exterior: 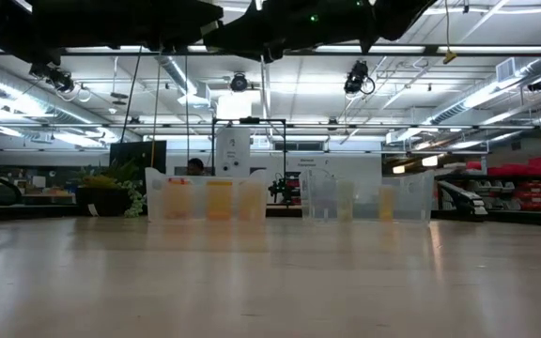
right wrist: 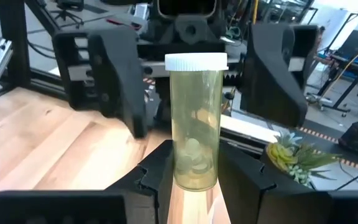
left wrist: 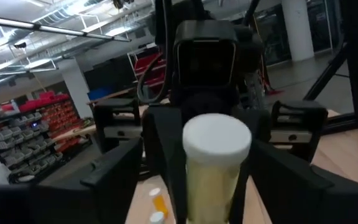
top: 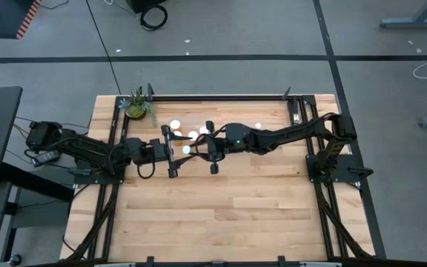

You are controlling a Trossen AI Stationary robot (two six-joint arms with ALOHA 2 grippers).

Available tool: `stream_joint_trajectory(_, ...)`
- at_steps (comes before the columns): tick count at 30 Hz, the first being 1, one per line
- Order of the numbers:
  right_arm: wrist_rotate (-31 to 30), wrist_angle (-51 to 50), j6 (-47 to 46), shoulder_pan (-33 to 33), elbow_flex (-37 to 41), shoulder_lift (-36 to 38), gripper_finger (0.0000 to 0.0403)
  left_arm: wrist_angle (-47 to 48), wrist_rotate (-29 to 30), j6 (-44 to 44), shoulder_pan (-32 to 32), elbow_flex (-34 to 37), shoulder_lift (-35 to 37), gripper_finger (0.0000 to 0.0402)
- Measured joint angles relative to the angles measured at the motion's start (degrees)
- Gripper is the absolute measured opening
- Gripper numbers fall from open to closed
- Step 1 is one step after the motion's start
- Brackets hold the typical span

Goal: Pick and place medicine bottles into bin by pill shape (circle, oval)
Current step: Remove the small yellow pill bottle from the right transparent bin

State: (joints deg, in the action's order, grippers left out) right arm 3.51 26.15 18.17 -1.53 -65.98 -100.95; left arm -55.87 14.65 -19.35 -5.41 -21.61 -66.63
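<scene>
Two hands meet above wooden table, right hand clamping bottle, left hand spread, shelved warehouse behind

A small potted plant sits at the wooden table's corner.

Bottle base between right hand's fingers

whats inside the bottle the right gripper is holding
The bottle held in the right gripper has a few pale pills piled at its bottom, the rest empty. Their exact shape is unclear, though the base shows between the fingers.
</scene>
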Motion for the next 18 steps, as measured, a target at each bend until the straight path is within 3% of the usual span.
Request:
stream_joint_trajectory(5,-0.04,0.05,-0.13,-0.32,-0.02,0.00,0.0123,0.19,0.13,-0.03,0.00,0.02,0.02,0.0309)
stream_joint_trajectory(18,-0.70,0.27,0.02,-0.32,-0.02,0.03,0.0123,1.24,0.18,-0.59,0.02,0.13,0.02,0.0269)
